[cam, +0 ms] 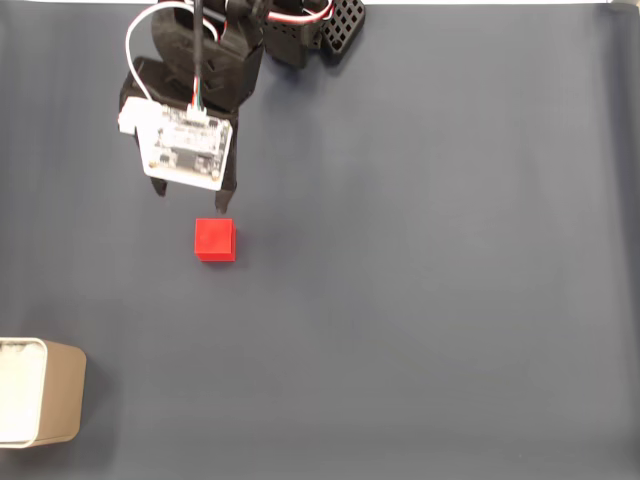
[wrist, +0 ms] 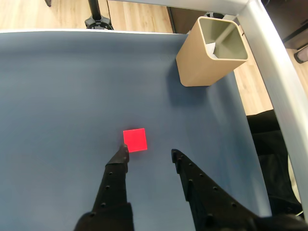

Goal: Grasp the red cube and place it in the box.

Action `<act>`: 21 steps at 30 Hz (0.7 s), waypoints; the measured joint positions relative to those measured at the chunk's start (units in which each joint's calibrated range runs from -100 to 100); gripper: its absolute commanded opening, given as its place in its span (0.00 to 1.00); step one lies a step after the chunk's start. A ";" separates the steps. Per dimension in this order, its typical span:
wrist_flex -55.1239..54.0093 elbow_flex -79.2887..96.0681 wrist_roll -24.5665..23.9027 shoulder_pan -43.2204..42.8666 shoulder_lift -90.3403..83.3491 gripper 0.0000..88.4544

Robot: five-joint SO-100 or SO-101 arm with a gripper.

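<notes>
Approach stage of a pick-and-place. In the fixed view the cube (cam: 215,240) lies on the dark mat (cam: 430,300), left of the mat's middle and well clear of every edge, resting flat with nothing touching it. The gripper (cam: 192,198) hangs just above it in the picture, toward the mat's top edge, with the arm (cam: 200,60) reaching in from that edge; a white circuit board (cam: 185,148) rides on the wrist and hides much of the claw from above. The wrist view settles the claw's state: the two black fingers (wrist: 118,166) are spread apart with nothing between them, and the cube (wrist: 135,139) sits just past the tip of the finger on the left of that view — off the centre line of the gap, not yet inside it. This reads as alignment before the descent; the spread is wide enough to take the cube, but the claw would likely need a small sideways correction so the finger does not land on top of it. The box (cam: 42,392) stands upright at the mat's lower-left corner in the fixed view, well apart from the cube, its mouth (wrist: 222,39) open upward — placed so the cube can be dropped in from above.
</notes>
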 measured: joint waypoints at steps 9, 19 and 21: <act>-6.76 2.08 1.17 -0.07 4.78 0.33; -13.84 4.25 1.37 -0.74 10.77 0.39; -14.56 4.25 1.47 -1.04 11.90 0.40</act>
